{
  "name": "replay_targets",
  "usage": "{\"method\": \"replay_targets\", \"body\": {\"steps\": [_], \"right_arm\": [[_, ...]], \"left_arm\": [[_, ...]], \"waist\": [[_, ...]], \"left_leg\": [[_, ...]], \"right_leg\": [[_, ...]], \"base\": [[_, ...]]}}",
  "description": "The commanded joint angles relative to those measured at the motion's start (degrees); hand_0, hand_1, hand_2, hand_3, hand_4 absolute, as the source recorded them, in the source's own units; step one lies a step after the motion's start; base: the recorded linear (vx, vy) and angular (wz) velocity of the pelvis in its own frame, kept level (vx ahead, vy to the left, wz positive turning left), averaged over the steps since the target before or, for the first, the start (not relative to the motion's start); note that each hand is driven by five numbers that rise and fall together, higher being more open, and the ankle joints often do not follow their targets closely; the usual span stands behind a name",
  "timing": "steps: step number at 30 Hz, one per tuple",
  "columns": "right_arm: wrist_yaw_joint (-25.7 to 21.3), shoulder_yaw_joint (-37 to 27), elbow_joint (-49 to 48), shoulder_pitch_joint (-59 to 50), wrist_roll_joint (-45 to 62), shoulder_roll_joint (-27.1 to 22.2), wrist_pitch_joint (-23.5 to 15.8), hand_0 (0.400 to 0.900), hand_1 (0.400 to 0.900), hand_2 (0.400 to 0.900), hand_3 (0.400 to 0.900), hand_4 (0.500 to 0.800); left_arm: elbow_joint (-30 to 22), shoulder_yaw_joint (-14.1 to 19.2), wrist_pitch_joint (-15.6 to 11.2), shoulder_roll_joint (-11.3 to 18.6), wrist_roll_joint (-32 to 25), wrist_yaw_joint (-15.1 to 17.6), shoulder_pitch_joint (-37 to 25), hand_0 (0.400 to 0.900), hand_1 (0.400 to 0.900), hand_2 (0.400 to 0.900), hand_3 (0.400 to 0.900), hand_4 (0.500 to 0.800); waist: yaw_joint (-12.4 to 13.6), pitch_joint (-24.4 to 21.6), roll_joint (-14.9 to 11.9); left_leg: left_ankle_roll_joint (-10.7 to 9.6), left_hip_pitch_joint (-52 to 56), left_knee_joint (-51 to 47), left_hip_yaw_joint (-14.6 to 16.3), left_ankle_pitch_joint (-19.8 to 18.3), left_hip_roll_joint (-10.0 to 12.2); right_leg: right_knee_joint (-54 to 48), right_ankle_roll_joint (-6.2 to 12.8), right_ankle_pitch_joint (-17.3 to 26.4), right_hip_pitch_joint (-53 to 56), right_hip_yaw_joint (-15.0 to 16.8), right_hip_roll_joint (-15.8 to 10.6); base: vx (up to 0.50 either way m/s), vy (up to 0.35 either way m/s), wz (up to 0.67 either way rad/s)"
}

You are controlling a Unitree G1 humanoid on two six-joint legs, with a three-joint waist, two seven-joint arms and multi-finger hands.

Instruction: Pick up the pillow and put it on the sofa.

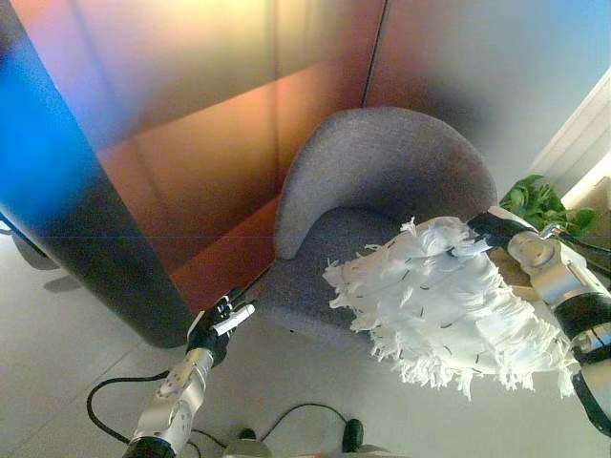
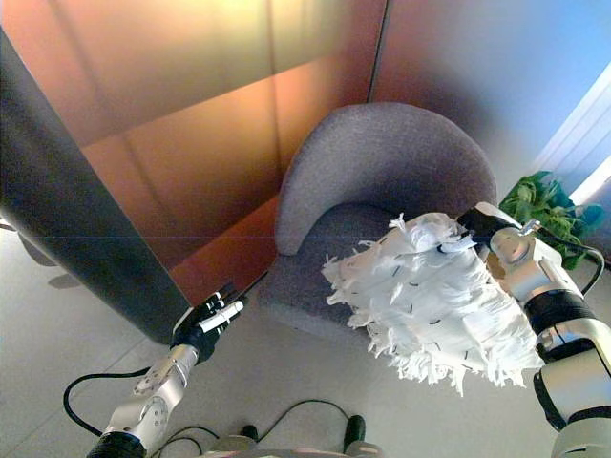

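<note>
A shaggy white pillow [image 1: 439, 301] with ragged fringes hangs in the air over the front right edge of the grey sofa chair [image 1: 382, 181]. My right hand [image 1: 487, 232] is shut on the pillow's upper far edge, with dark fingers and a white tip pinching it; it also shows in the right eye view [image 2: 474, 232]. My left hand [image 1: 218, 324] is low at the left, in front of the chair's front left corner, with relaxed fingers, holding nothing.
A reddish-brown wall panel [image 1: 191, 124] stands behind the chair. A dark pillar [image 1: 95, 239] is at the left. A green plant [image 1: 539, 205] stands right of the chair. Pale floor [image 1: 57, 382] lies in front.
</note>
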Motion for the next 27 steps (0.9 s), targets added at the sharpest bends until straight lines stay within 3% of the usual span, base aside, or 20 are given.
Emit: {"method": "replay_targets", "body": {"steps": [1,5,13,15,16,17,22,27], "right_arm": [[-1.28,4.46,4.22,-18.0,0.41,-6.77,-5.54,0.4,0.4,0.4,0.4,0.5],[-3.46,6.02,8.91,-20.25,0.53,-4.45,-3.17,0.4,0.4,0.4,0.4,0.5],[-16.31,11.46,16.0,-31.26,2.19,-2.27,3.54,0.4,0.4,0.4,0.4,0.5],[-19.2,12.07,17.21,-32.46,0.73,-2.17,4.76,0.522,0.522,0.522,0.522,0.573],[-20.15,12.5,17.41,-32.83,-0.04,-2.39,5.3,0.816,0.816,0.816,0.816,0.749],[-21.7,13.06,17.6,-33.23,0.03,-2.73,6.3,0.9,0.9,0.9,0.9,0.8],[-24.51,13.77,17.99,-34.32,-0.59,-3.1,9.33,0.9,0.9,0.9,0.9,0.8],[-25.61,13.6,18.05,-33.47,-1.12,-3.45,9.64,0.9,0.9,0.9,0.9,0.8]], "left_arm": [[-3.32,-5.99,-4.71,3.64,-0.53,-3.71,-1.42,0.9,0.9,0.9,0.9,0.8],[-4.53,-6.93,-5.08,5.2,-0.52,-4.66,-3.05,0.9,0.9,0.9,0.9,0.8],[-7.7,-8.5,-8.19,8.28,-3.17,-3.24,-12.27,0.9,0.9,0.9,0.9,0.8],[-8.5,-9.14,-8.68,8.47,-3.43,-2.44,-12.82,0.9,0.9,0.9,0.9,0.8],[-8.86,-9.38,-8.86,8.7,-3.75,-2.17,-12.93,0.9,0.9,0.9,0.9,0.8],[-9.64,-9.59,-9.17,9.04,-4.19,-1.83,-12.94,0.9,0.9,0.9,0.9,0.8],[-10.68,-10.22,-10.3,9.89,-5.55,-1.0,-13.61,0.9,0.9,0.9,0.9,0.8],[-11.05,-10.04,-9.97,10.01,-5.88,-0.68,-13.17,0.9,0.9,0.9,0.9,0.8]], "waist": [[2.61,-5.57,-2.05],[4.3,-2.94,-2.14],[6.1,6.9,-0.94],[6.17,7.81,-0.5],[6.14,8.1,-0.33],[6.16,8.53,-0.06],[5.73,8.85,0.32],[5.18,8.12,0.29]], "left_leg": [[-0.79,-3.06,0.21,-2.84,0.83,1.05],[-0.95,-5.03,0.31,-4.0,1.48,1.55],[-0.78,-13.27,0.27,-5.9,3.93,2.0],[-0.7,-14.34,0.15,-5.8,4.46,1.98],[-0.68,-14.66,0.11,-5.68,4.63,2.02],[-0.62,-15.29,0.03,-5.71,4.83,1.9],[-0.41,-16.61,-0.29,-5.26,5.22,1.25],[-0.3,-15.8,-0.38,-4.32,5.02,0.94]], "right_leg": [[0.62,5.5,-1.96,5.9,-2.85,-2.55],[0.47,5.38,-1.62,4.63,-3.05,-1.94],[0.34,5.13,0.01,-2.06,-3.9,-0.89],[0.36,5.04,0.19,-2.9,-4.07,-0.87],[0.36,5.04,0.24,-3.15,-4.13,-0.88],[0.31,5.04,0.31,-3.62,-4.19,-0.9],[0.27,5.18,0.53,-4.97,-4.08,-1.22],[0.44,5.18,0.49,-4.66,-4.13,-1.63]], "base": [[0.08,-0.06,0.16],[-0.06,-0.127,0.12],[-0.28,-0.109,0.0],[-0.08,0.008,-0.02],[-0.06,0.024,0.0],[-0.06,0.032,0.0],[-0.04,0.038,0.0],[0.02,0.038,0.01]]}}
